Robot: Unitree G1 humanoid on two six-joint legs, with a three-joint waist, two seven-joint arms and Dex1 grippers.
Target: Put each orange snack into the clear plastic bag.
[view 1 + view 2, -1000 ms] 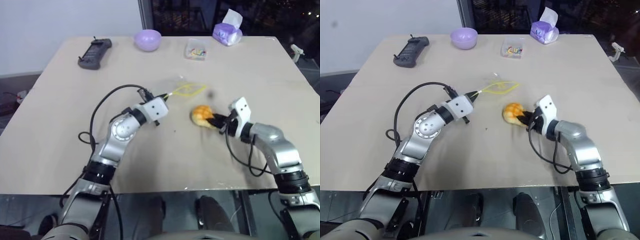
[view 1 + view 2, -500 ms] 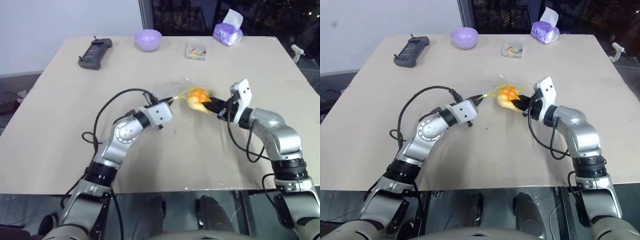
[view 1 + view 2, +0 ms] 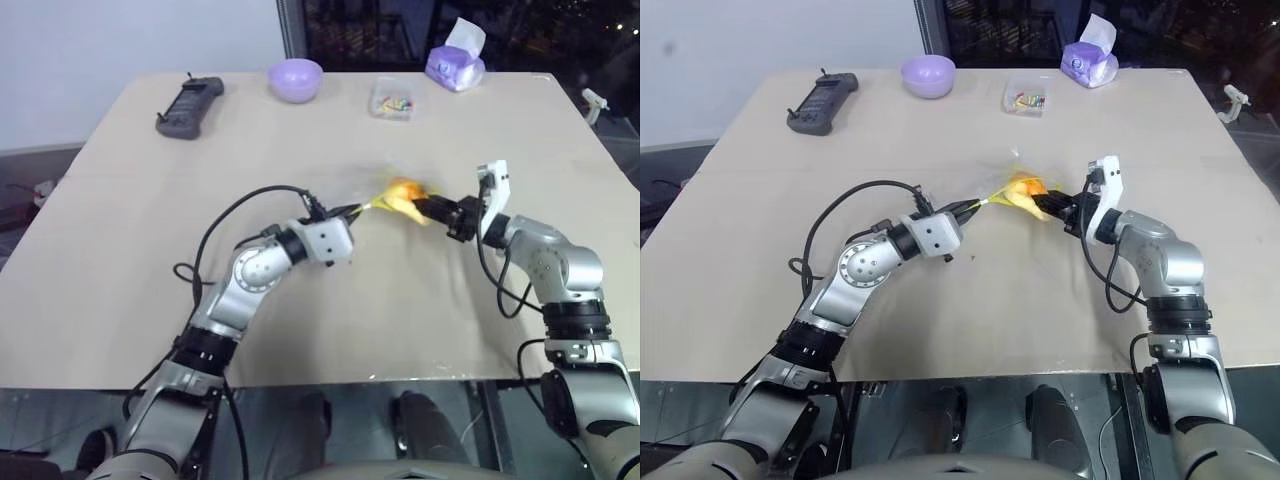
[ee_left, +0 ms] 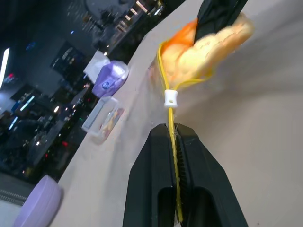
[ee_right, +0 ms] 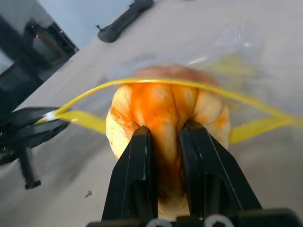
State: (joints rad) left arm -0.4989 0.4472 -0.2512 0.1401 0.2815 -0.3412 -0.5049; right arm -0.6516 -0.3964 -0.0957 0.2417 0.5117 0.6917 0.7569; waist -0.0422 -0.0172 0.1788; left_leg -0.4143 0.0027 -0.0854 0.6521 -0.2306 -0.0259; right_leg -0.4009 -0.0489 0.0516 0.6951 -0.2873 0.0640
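Observation:
The orange snack (image 5: pixel 163 101), a round orange-yellow bun, is pinched between the two black fingers of my right gripper (image 5: pixel 165 132), which is shut on it just above the table's middle. The snack sits in the open mouth of the clear plastic bag (image 5: pixel 236 45), and the bag's yellow seal strip (image 5: pixel 142 84) loops around it. My left gripper (image 4: pixel 174 130) is shut on one end of that yellow strip, holding the bag's edge up, a short way left of the snack (image 3: pixel 402 193). The two grippers (image 3: pixel 345 212) (image 3: pixel 430 207) face each other, roughly level.
Along the far edge of the tan table (image 3: pixel 120 260) stand a black handset (image 3: pixel 189 104), a purple bowl (image 3: pixel 295 78), a small clear box of colourful bits (image 3: pixel 392 101) and a purple tissue pack (image 3: pixel 456 62). A cable (image 3: pixel 225 205) loops over my left forearm.
My right gripper has lifted the snack off the table and carried it away into the bag's mouth. My left gripper has shifted slightly right, still holding the seal strip.

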